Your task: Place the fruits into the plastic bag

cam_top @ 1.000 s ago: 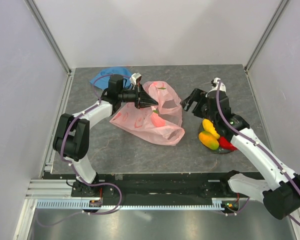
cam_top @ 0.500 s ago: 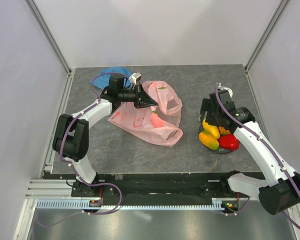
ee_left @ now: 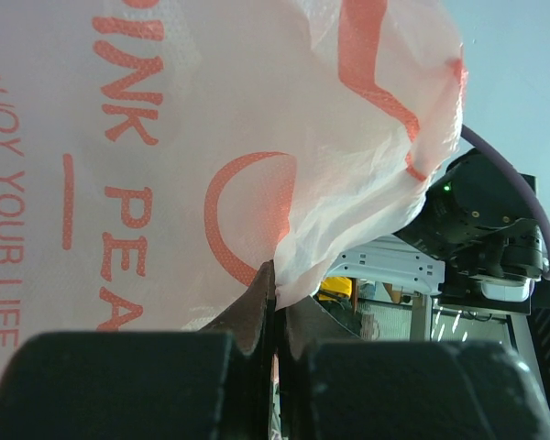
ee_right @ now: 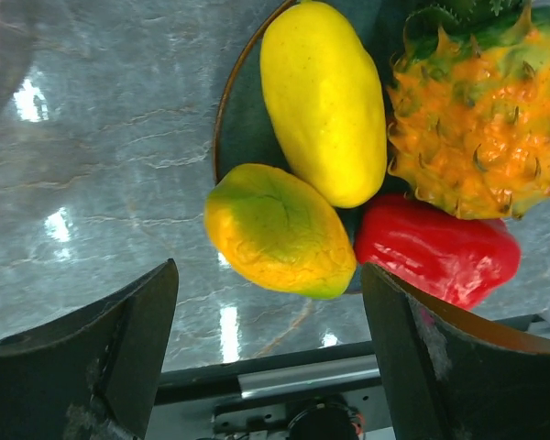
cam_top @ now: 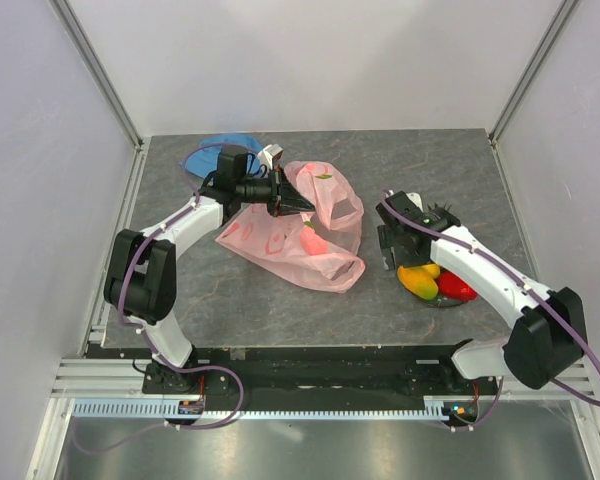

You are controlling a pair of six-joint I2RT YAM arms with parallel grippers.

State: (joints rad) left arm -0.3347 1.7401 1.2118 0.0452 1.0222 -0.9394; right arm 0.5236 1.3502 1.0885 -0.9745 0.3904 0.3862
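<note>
The left gripper (cam_top: 292, 204) is clamped tight on a fold of the bag (cam_top: 325, 262), near its rim. The wrist view shows both fingers (ee_left: 257, 316) pressed together with the thin pink film pinched between them. The rest of the bag lies slack on the table (cam_top: 400, 160), between the 2 arms. A pink-red shape shows through it, but I cannot tell whether that is a fruit or a print. The right gripper (cam_top: 396, 250) hangs wide apart and empty over the near-left edge of the plate (ee_right: 222, 128), grasping nothing. Below it, 4 fruits are packed together on the plate: a green-tinged mango (ee_right: 280, 229) between the fingers, a yellow mango (ee_right: 325, 101) touching it, a red fruit (ee_right: 440, 257) and a spiky horned melon (ee_right: 467, 128). The next step looks like a grasp on the green-tinged mango, and several things could go wrong. The fruits touch, so a finger coming down on the wrong side could wedge against the yellow mango or push the red fruit off the plate's rim. The mango looks wrinkled but rounded, so an off-centre squeeze may squirt it onto the table. The bag is the greater worry. Only 1 pinch holds it, so the mouth may sag shut and a dropped fruit could land on top of the film. A tug from the arriving arm could also pull the film out of the left grip.
</note>
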